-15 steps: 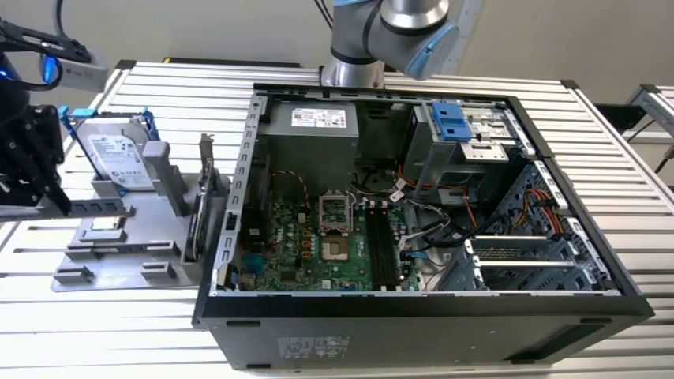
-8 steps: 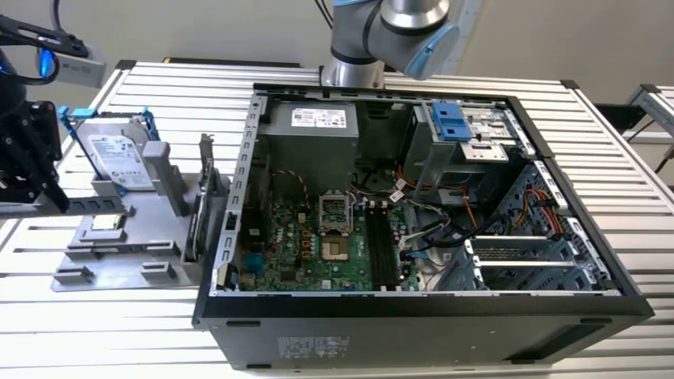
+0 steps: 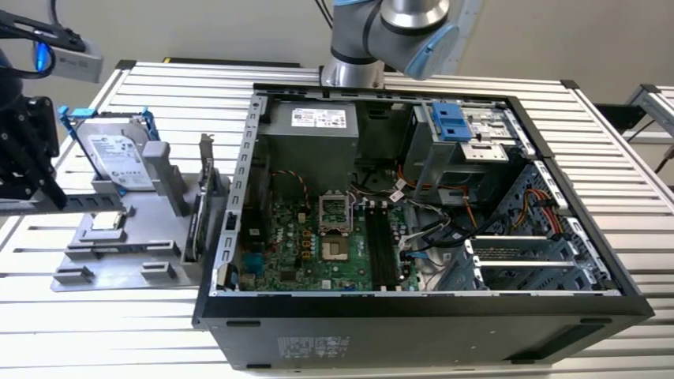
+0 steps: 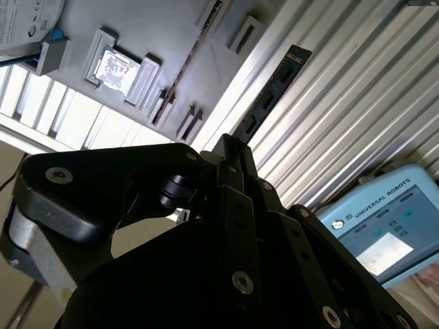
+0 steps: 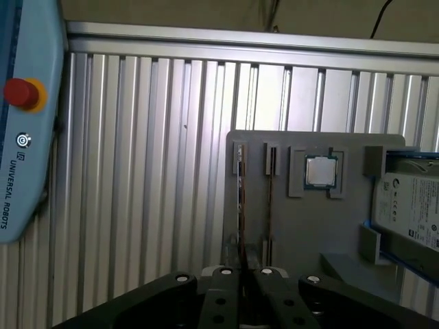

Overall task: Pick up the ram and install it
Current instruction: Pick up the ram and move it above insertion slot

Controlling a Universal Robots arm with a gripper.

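Observation:
The ram (image 4: 274, 89) is a long dark stick with chips, reaching out from my fingertips over the ribbed table. In the first wrist view the ram (image 5: 240, 205) appears edge-on as a thin strip running into the narrow gap between my fingers. My gripper (image 5: 243, 273) is shut on it. In the exterior view my gripper (image 3: 27, 158) hangs at the far left, beside the grey parts tray (image 3: 147, 257) and well away from the open computer case (image 3: 421, 304). The motherboard's long memory slots (image 3: 384, 245) lie in the middle of the case.
The tray (image 5: 295, 226) holds a processor chip (image 5: 320, 171), a hard drive in a blue frame (image 3: 110, 154) and a card with a metal bracket (image 3: 207, 170). A teach pendant (image 5: 20, 123) with a red button lies on the ribbed aluminium table (image 5: 158, 171).

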